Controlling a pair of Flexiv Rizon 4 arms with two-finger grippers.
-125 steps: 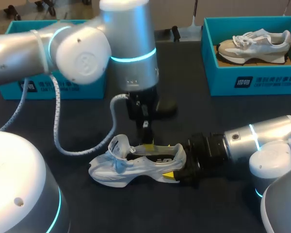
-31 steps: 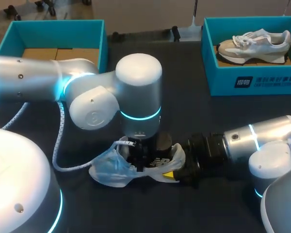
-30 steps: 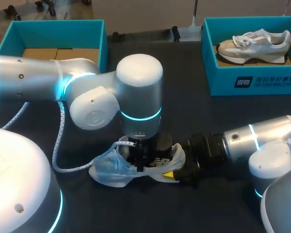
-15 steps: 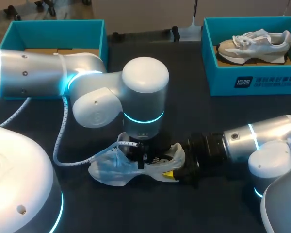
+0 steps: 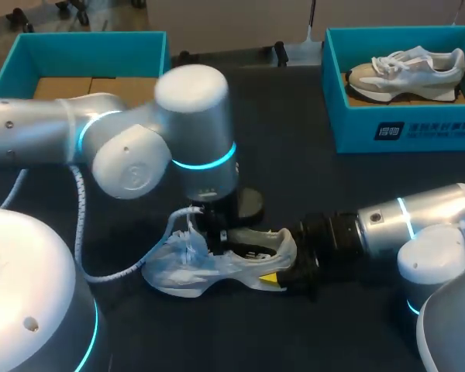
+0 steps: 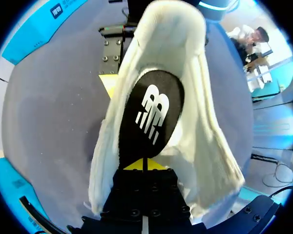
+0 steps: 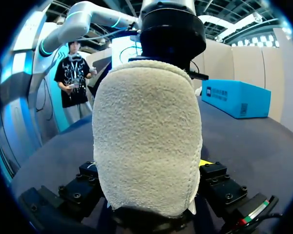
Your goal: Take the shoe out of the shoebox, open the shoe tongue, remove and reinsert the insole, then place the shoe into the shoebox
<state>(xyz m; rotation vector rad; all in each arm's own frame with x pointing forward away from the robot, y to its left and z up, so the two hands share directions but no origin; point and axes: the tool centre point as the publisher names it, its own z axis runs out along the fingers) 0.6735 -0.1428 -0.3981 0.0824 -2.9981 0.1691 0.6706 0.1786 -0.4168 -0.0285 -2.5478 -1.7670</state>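
left pincer [image 6: 143,165] shifted toward the toe, pinching insole [image 6: 149,114] inside shoe [image 6: 202,126]

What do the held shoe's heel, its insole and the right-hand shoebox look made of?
Shoe heel: cream, nappy, pebbled surface, likely suede or fleece-like fabric. Insole: black, matte, smooth with white print; probably fabric-topped foam. Shoebox: teal, flat matte walls with sharp folds, likely cardboard.

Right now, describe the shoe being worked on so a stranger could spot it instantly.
On the dark table, look near the front middle. The white shoe lies there, its heel in the right end effector, the left end effector pinching its black insole. Unlike the beige sneaker, it sits outside the teal boxes.
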